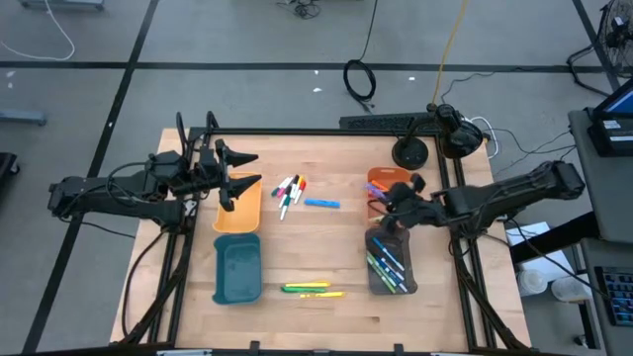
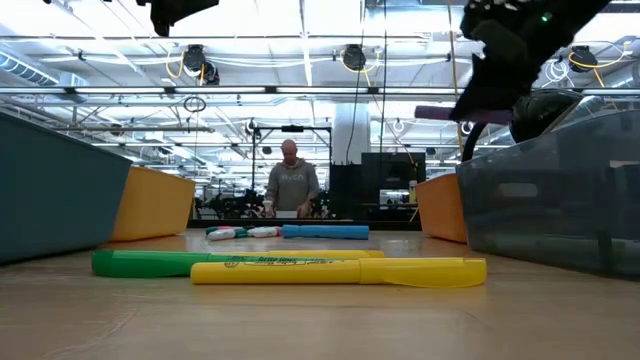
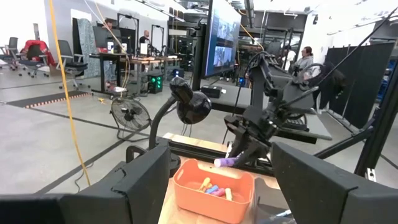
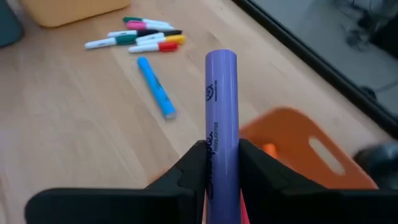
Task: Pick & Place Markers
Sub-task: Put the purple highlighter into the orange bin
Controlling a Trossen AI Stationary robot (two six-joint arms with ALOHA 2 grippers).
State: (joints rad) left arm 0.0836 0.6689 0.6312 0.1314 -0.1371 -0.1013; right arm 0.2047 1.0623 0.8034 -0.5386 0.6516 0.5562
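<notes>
My right gripper (image 4: pixel 221 163) is shut on a purple highlighter (image 4: pixel 220 93), above the orange tray (image 1: pixel 382 178) at the table's right. The left wrist view shows the highlighter (image 3: pixel 225 162) over that tray (image 3: pixel 214 190), which holds a few markers. Thin markers (image 1: pixel 289 192) and a blue highlighter (image 1: pixel 322 203) lie flat at mid-table. A green highlighter (image 2: pixel 150 263) and two yellow ones (image 2: pixel 340 271) lie near the front edge. My left gripper (image 1: pixel 247 170) waits open above another orange tray (image 1: pixel 238 213) at the left. My right gripper pinches the purple highlighter's barrel (image 4: pixel 219 146) between its two fingers (image 4: pixel 194 163). The highlighter lies along the fingers and sticks out well past their tips; its rear end is hidden between them. It is lifted clear and roughly level in the low view (image 2: pixel 445 113).
A grey see-through tray (image 1: pixel 389 262) with several markers sits near the right front, a teal tray (image 1: pixel 237 269) at the left front. A black lamp base (image 1: pixel 410 152) stands at the far right edge. A person works in the room beyond the table (image 2: pixel 291 185).
</notes>
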